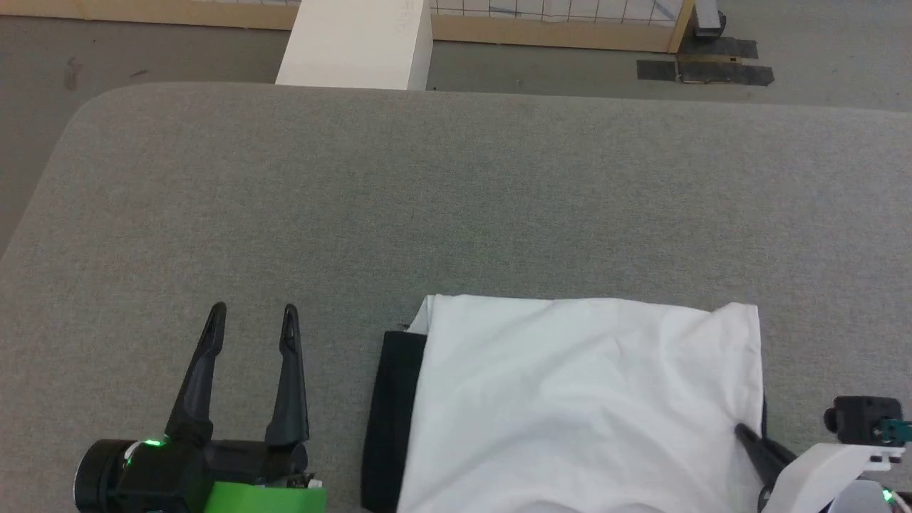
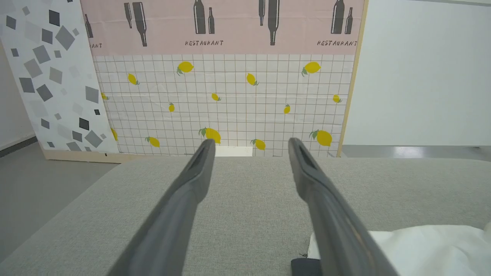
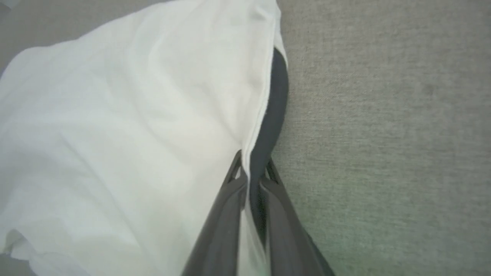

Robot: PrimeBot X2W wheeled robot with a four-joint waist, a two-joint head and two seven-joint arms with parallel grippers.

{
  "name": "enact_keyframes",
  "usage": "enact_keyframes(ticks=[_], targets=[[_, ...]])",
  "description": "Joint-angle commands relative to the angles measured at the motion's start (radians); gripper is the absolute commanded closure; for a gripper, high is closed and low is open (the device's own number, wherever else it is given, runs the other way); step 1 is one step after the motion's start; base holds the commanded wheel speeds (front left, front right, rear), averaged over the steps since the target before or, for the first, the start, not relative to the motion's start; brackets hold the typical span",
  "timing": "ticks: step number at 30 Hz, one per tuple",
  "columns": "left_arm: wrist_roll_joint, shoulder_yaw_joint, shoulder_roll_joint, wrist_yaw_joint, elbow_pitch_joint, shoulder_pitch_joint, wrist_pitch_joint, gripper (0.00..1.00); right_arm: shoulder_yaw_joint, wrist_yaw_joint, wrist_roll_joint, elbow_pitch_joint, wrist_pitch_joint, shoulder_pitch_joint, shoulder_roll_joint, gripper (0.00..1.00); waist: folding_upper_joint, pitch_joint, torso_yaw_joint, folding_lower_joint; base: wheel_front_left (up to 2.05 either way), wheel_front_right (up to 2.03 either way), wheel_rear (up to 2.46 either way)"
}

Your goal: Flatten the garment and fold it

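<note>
1. Garment (image 1: 584, 399) sits on the near part of the table, right of centre in my head view, and runs off the bottom edge; the white panel is on top, mostly flat, with a few soft creases and a fairly straight far edge
2. Black section (image 1: 392, 420) shows as a strip along the garment's left side, poking out from under the white; the right wrist view shows a thinner black sliver along the right edge too
3. Right gripper (image 3: 253, 168) is pinched closed on the garment's right edge, fingers almost meeting, with the white hem and black cloth caught between them; in the head view I see one dark finger reaching in at the panel's lower right
4. Faint creases in the white run toward that pinch
5. Left gripper (image 1: 254, 311) is spread wide with nothing between its fingers; it sits left of the garment, apart from the black strip, fingers pointing toward the far side; it is held well above the table
6. In the left wrist view a corner of the white cloth lies just beside one finger
7. Table (image 1: 456, 185) is covered in grey fabric, and its far left corner is rounded
8. White box (image 1: 356, 43) stands on the floor (image 1: 142, 50) beyond the far edge; behind it is a lemon-print panel (image 2: 230, 99)
</note>
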Motion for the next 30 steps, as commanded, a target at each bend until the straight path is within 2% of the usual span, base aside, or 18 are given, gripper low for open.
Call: enact_keyframes(ticks=[1, 9, 13, 18, 24, 30], targets=[[0.000, 0.003, -0.001, -0.008, 0.003, 0.013, -0.004, 0.00, -0.033, -0.002, -0.001, 0.001, -0.012, -0.030, -0.011, 1.00, 0.0000, -0.010, -0.012, 0.0000, 0.00, 0.00, 0.00], [-0.008, -0.002, -0.004, -0.013, 0.008, 0.016, -0.004, 0.00, -0.254, -0.002, -0.024, 0.009, -0.020, -0.066, -0.112, 1.00, 0.0000, -0.015, -0.038, 0.0000, 0.00, 0.00, 0.00], [-0.014, -0.003, -0.008, -0.014, 0.013, 0.016, -0.004, 0.00, -0.263, -0.002, -0.013, -0.027, 0.003, -0.046, -0.136, 1.00, 0.0000, -0.017, -0.047, 0.0000, 0.00, 0.00, 0.00], [-0.024, -0.008, -0.021, -0.019, 0.020, 0.013, -0.004, 0.00, -0.164, -0.002, 0.036, -0.150, 0.080, -0.007, -0.132, 1.00, 0.0000, -0.016, -0.056, 0.0000, 0.00, 0.00, 0.00], [-0.028, -0.010, -0.042, -0.028, 0.035, 0.005, -0.004, 0.00, 0.005, -0.002, 0.108, -0.305, 0.195, 0.002, -0.085, 1.00, 0.0000, -0.015, -0.051, 0.0000, 0.00, 0.00, 0.00], [-0.029, -0.006, -0.055, -0.044, 0.045, -0.004, -0.004, 0.00, 0.170, -0.002, 0.129, -0.367, 0.272, -0.041, -0.065, 1.00, 0.0000, -0.005, -0.028, 0.0000, 0.00, 0.00, 0.00]])
